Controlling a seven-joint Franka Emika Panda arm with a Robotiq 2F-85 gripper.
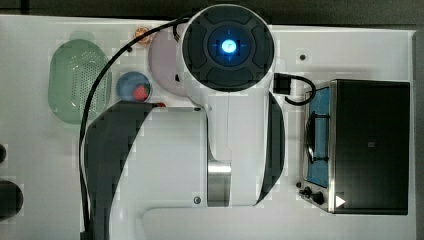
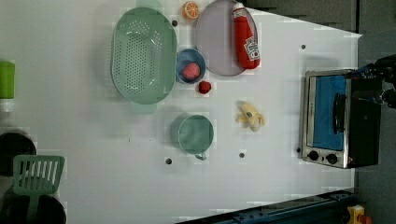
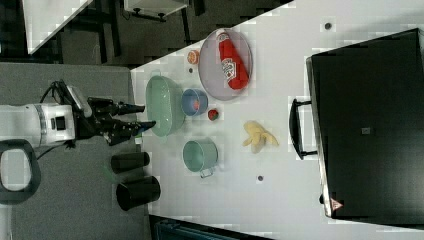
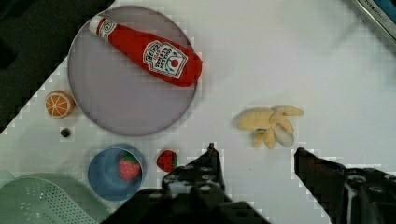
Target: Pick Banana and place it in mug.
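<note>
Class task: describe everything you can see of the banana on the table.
The banana is a small, pale cream-yellow piece with peel strips splayed out at one end, soft-looking like a toy. It lies flat on the white table, alone and touching nothing, between the green mug and the toaster oven. The open hand hovers above it.

Lab play-kitchen — white table (image 2: 289, 186), toaster oven (image 2: 336, 119), toy food.

One banana (image 2: 250, 116), one mug (image 2: 195, 134), two strawberries (image 4: 166, 160) (one in the bowl (image 4: 106, 175)), one plate (image 2: 212, 42)
</note>
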